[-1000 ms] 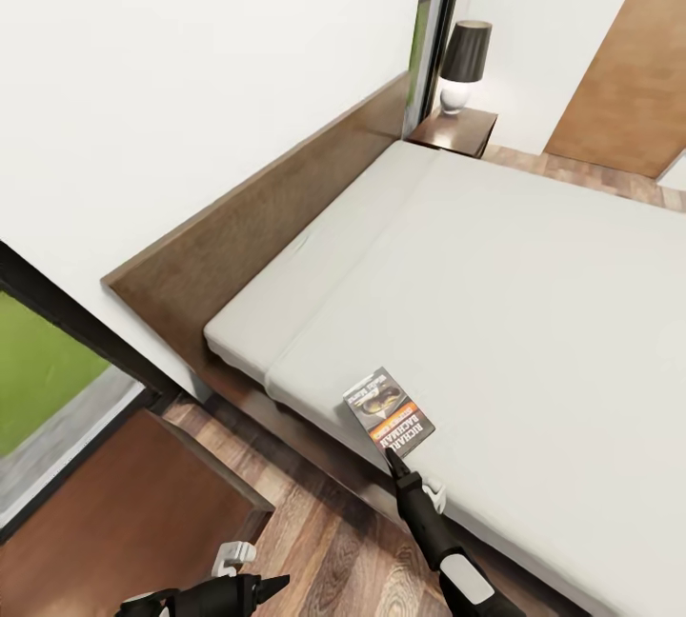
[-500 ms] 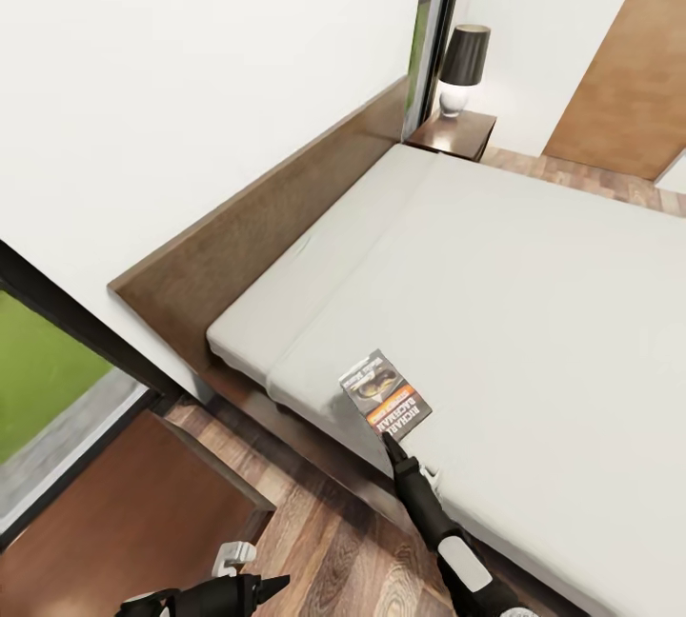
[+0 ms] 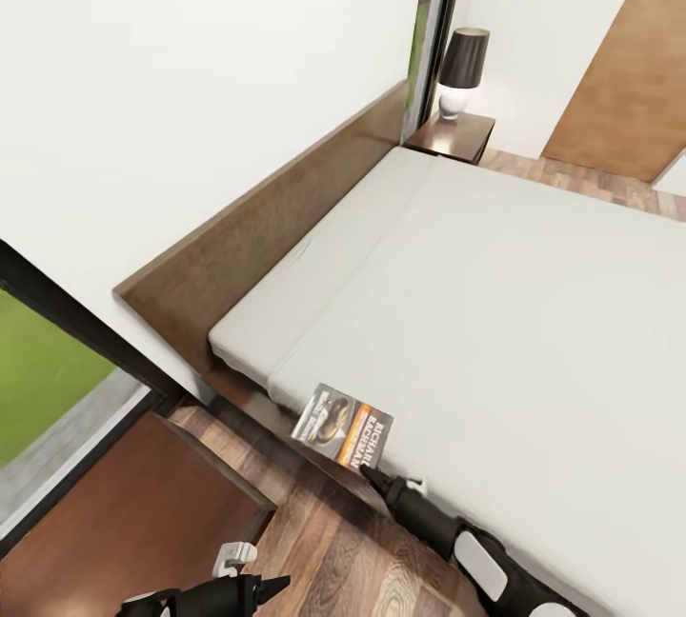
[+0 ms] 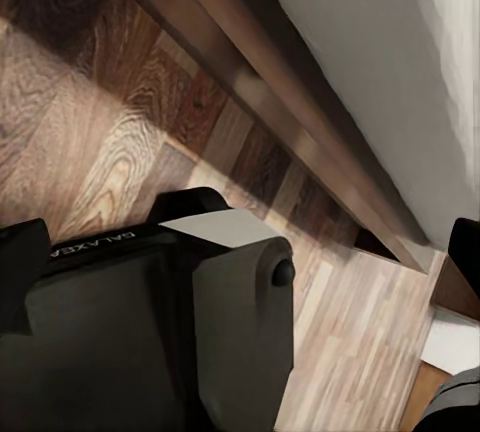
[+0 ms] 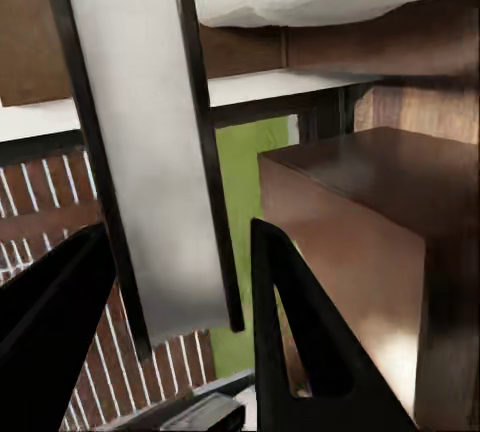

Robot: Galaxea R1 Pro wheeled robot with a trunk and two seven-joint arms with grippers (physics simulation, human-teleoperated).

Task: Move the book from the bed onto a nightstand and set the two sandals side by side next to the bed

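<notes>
1. The book (image 3: 343, 429), a thin paperback with a dark pictured cover and an orange-and-white title band, sits in the lower centre of the head view. It is held in the air by the right gripper, over the very edge of the bed (image 3: 534, 312), and its lower left part juts out past the off-white mattress over the dark wooden frame.
2. The right gripper (image 3: 370, 476) comes in from the lower right of that view, its black tips touching the book's lower right edge. In the right wrist view the book (image 5: 150, 152) shows as a pale slab standing between the two dark fingers (image 5: 300, 332). The jaws hold it.
3. The left gripper (image 3: 267, 586) rests low at the bottom left of the head view, over the wood-plank floor (image 3: 324, 541). Its fingers are wide open and carry nothing.
4. A nightstand (image 3: 455, 134) with a black-shaded lamp (image 3: 462, 69) stands at the upper centre, at the far end of the headboard (image 3: 276, 217). A second dark wooden top (image 3: 124, 503) lies at the lower left, near the book.
5. Risk, as a judgement: the book is held in the air, so a weak or off-centre pinch could tip it to the floor. A sideways nudge could do the same.
6. View differences: the head view gives the book's place above the bed's edge and both arms. The right wrist view shows the book between the fingers. The left wrist view shows the bed frame (image 4: 280, 102) and floor from low down.
</notes>
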